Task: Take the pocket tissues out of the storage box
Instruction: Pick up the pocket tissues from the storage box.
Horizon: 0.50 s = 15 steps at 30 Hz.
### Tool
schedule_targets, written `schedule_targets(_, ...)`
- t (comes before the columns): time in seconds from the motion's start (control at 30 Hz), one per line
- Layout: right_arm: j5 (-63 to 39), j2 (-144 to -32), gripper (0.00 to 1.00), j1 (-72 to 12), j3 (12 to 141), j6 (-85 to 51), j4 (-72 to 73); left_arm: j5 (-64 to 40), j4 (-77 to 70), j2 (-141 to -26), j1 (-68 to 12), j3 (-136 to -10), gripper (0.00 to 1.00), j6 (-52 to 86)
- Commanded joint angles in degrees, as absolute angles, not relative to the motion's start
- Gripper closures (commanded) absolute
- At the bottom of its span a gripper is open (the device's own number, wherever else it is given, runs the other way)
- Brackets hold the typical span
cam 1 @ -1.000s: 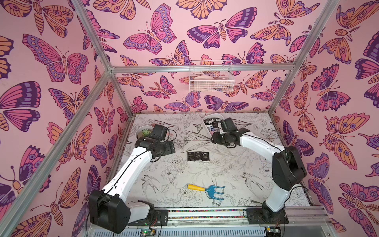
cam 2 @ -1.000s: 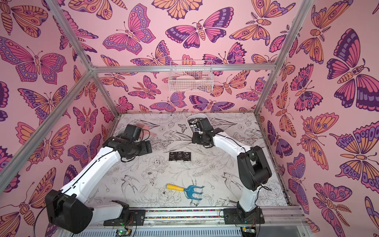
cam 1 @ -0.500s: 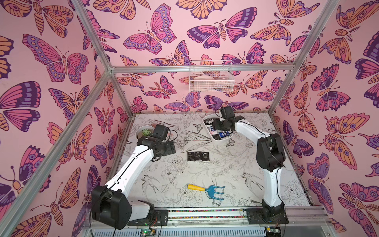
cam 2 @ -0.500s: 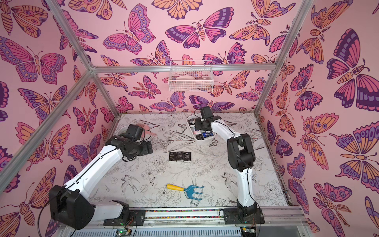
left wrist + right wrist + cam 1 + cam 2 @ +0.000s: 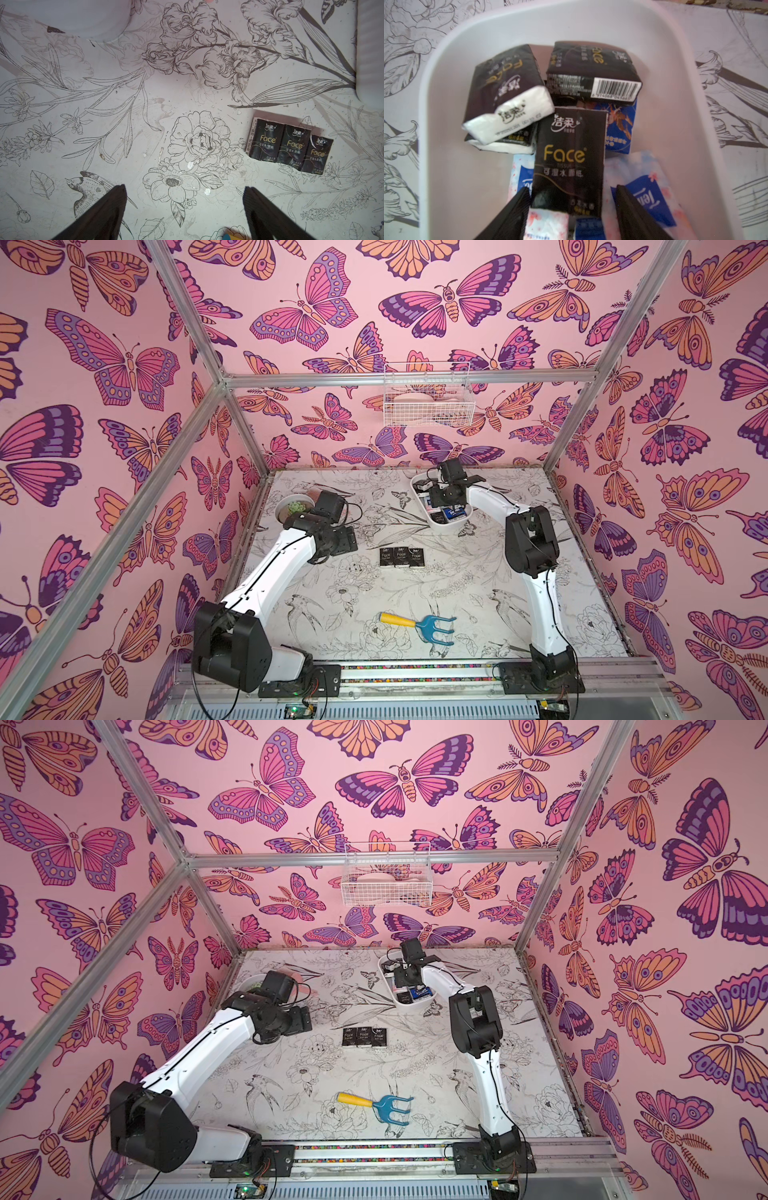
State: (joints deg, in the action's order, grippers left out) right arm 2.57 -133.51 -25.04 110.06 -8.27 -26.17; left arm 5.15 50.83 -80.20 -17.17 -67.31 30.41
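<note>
The storage box (image 5: 456,521) (image 5: 415,1004) is a shallow white bin at the back of the table. Several pocket tissues lie loose in it, black and blue ones. My right gripper (image 5: 573,188) (image 5: 441,506) hangs low inside the box (image 5: 446,104), open. Its fingers straddle the near end of a black "Face" packet (image 5: 569,153) that lies on blue-and-white packets (image 5: 648,191). Three black packets (image 5: 402,558) (image 5: 365,1038) (image 5: 288,145) lie in a row mid-table. My left gripper (image 5: 185,188) (image 5: 349,539) hovers to their left, open and empty.
A round white plant pot (image 5: 296,508) stands at the back left, behind my left wrist. A rake (image 5: 419,624) (image 5: 376,1104) with a yellow handle and blue tines lies near the front. A white wire basket (image 5: 428,400) hangs on the back wall.
My right arm folded its elbow up and carried the gripper back over and down into the box, jaws widening. The left arm and the three packets on the table stayed put.
</note>
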Motion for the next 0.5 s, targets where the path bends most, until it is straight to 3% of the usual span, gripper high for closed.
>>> schedule_targets(0.0,3.9,-135.24,0.31,-25.31,110.58,-6.7,-24.69,5.64,50.95,-80.82,-17.23,-68.14,0.06,29.46)
schedule_targets(0.47,3.0,-135.16,0.49,-25.23,108.61,-6.5,-21.42,5.93,50.94,-80.26,-17.29,-66.97,0.06,29.81)
